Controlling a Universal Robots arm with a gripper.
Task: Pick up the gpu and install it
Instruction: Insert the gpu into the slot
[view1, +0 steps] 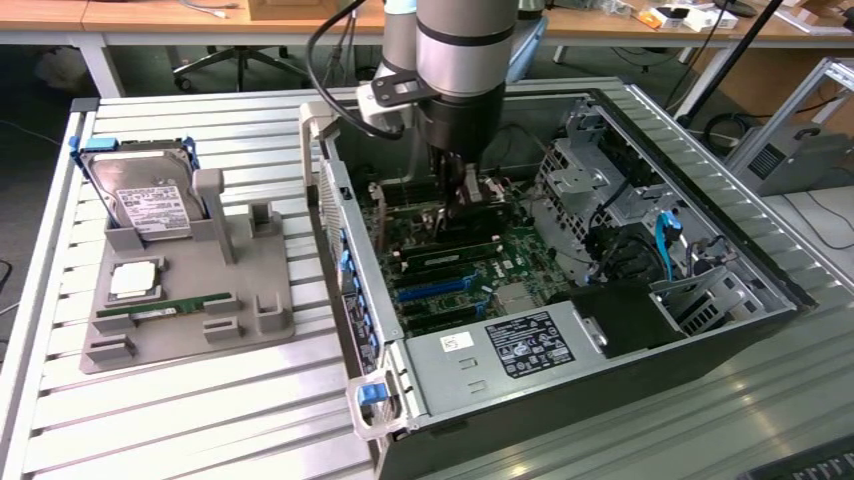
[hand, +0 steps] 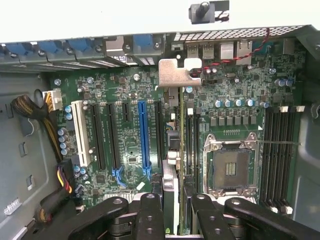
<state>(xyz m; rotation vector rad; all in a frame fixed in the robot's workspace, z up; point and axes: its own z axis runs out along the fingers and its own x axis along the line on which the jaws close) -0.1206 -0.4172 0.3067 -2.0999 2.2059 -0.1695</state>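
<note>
The arm reaches straight down into the open computer case (view1: 641, 370), which lies on its side on the slatted metal worktop (view1: 200, 420), toward the exterior view's right edge. The hand (view1: 467, 200) hangs low inside the case, just above the motherboard (hand: 125, 145). In the wrist view the hand (hand: 176, 206) is pinching the gpu (hand: 175, 72), with one dark finger (hand: 150, 215) on each flat face of the card. The card stands upright on its long edge, so it appears as a thin line running away from the fingers to its silvery end bracket. The bracket hangs over the board, short of the case's rear wall, next to the row of port openings. The gpu lies in line with a black slot, between the long blue slot (hand: 142, 135) and the empty processor socket (hand: 232, 167). I cannot tell whether its lower edge is seated in that slot or just above it. A bank of memory slots (hand: 280, 155) lies beyond the socket, well apart from the card. On the worktop, toward the exterior view's left edge, a grey holder (view1: 187, 340) stands just beside the case. A hard drive (view1: 147, 195) leans at the holder's far end, and a green memory stick (view1: 167, 308) stands on its long edge nearer its front.
</note>
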